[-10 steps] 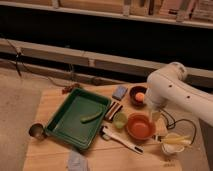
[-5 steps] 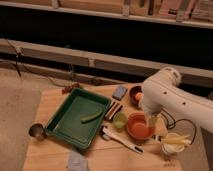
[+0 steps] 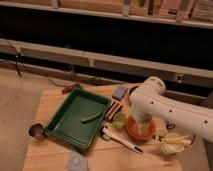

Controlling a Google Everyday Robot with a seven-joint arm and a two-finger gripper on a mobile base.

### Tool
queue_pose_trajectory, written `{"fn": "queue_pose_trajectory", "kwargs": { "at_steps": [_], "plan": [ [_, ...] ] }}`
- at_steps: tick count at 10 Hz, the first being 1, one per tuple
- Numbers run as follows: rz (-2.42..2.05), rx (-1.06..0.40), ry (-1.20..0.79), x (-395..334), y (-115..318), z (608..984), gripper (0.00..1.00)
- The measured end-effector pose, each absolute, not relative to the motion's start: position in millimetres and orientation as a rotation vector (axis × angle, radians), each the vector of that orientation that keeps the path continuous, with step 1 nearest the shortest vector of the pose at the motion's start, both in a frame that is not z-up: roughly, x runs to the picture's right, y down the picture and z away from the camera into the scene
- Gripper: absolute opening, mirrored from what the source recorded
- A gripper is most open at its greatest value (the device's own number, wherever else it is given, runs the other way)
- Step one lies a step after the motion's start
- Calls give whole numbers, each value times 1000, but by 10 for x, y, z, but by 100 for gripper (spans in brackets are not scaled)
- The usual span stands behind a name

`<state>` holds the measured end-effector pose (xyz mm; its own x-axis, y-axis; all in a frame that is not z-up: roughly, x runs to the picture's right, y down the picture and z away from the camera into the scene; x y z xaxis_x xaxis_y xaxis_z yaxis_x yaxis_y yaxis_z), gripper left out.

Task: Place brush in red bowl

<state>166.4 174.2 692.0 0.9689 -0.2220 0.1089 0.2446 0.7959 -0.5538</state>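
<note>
The brush (image 3: pixel 121 140) is a slim white utensil lying flat on the wooden table (image 3: pixel 55 102), its wider head toward the green tray. The red bowl (image 3: pixel 133 131) stands just right of it, partly covered by my white arm (image 3: pixel 155 102). My arm reaches in from the right and bends down over the bowl. My gripper (image 3: pixel 142 125) hangs at the arm's end just above the bowl's inside, apart from the brush.
A green tray (image 3: pixel 75 120) holding a green pod (image 3: pixel 91 117) sits to the left. Nearby are a brown-and-white striped block (image 3: pixel 114 110), a green cup (image 3: pixel 120 120), a blue sponge (image 3: pixel 120 92), a metal cup (image 3: pixel 36 131), a white bowl of yellow items (image 3: pixel 175 143) and a grey cloth (image 3: pixel 77 161).
My arm has swung left and lower, coming over the red bowl. The brush and the other things have not moved.
</note>
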Motion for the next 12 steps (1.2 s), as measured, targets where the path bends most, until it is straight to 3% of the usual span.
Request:
{"fn": "queue_pose_trajectory", "kwargs": {
  "at_steps": [12],
  "plan": [
    [-260, -603, -150, 1560, 2278, 7135, 65]
  ]
}}
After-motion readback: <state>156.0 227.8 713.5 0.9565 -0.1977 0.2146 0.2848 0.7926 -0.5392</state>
